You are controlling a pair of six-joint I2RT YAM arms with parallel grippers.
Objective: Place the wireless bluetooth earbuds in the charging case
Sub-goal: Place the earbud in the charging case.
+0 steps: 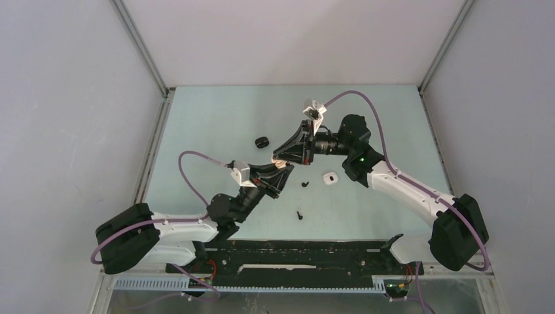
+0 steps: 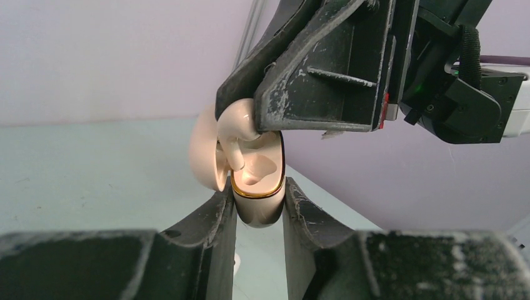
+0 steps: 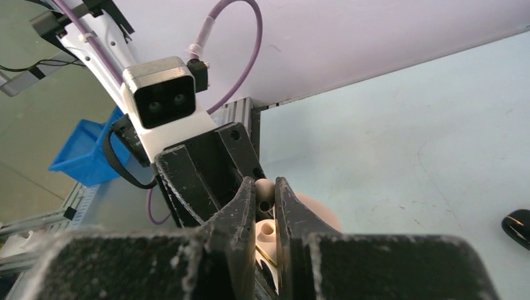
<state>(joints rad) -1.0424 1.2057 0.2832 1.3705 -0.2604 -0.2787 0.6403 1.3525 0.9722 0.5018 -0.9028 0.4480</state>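
Observation:
My left gripper is shut on a pale beige charging case with a gold rim, held upright with its lid hinged open. My right gripper is shut on a pale earbud and reaches in from above. The earbud sits at the case's open mouth, its stem pointing into the cavity. In the top view both grippers meet above mid-table. Two black earbuds lie loose on the table.
A black case lies behind the left gripper and shows at the right edge of the right wrist view. A small white case rests to the right of the grippers. Grey walls enclose the pale green table.

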